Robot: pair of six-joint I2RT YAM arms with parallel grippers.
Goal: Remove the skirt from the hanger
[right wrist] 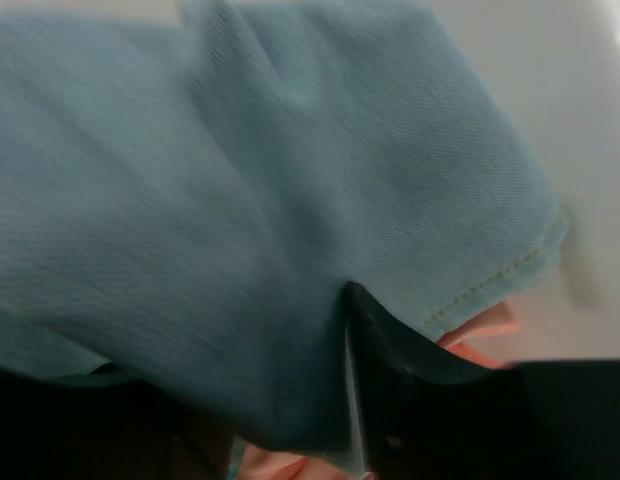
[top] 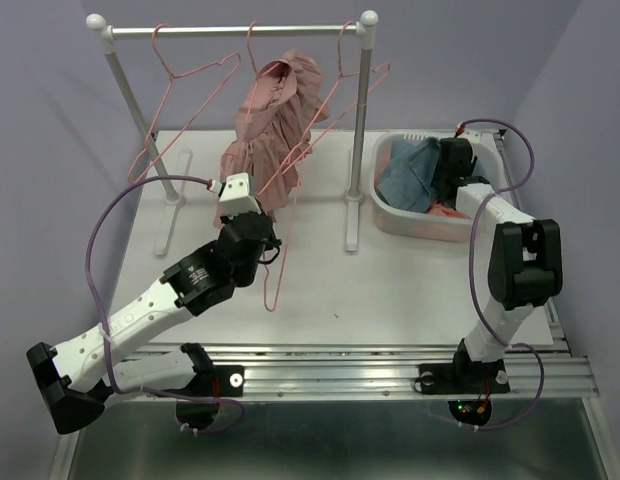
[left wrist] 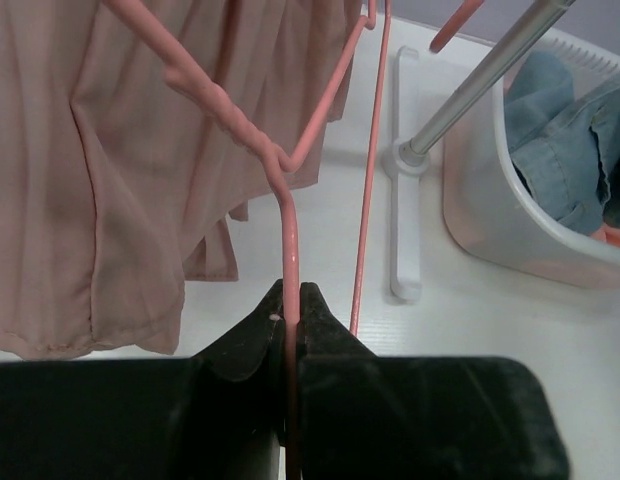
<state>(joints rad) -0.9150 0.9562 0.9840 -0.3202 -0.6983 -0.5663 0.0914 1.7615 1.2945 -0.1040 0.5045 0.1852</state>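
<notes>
My left tool (left wrist: 292, 300) is clenched on the hanger (left wrist: 288, 225) wire; the skirt (top: 275, 130) droops off it near the tabletop's far edge. It looks soft, light and limp, so I'd pinch its bunched waist. My right tool (top: 452, 160) is buried in the basket's (top: 410, 225) denim (top: 408, 172); I can't tell its grip.

Lilac walls (top: 50, 90) surround a white table (top: 410, 290) edged with a metal rail (top: 370, 372).
</notes>
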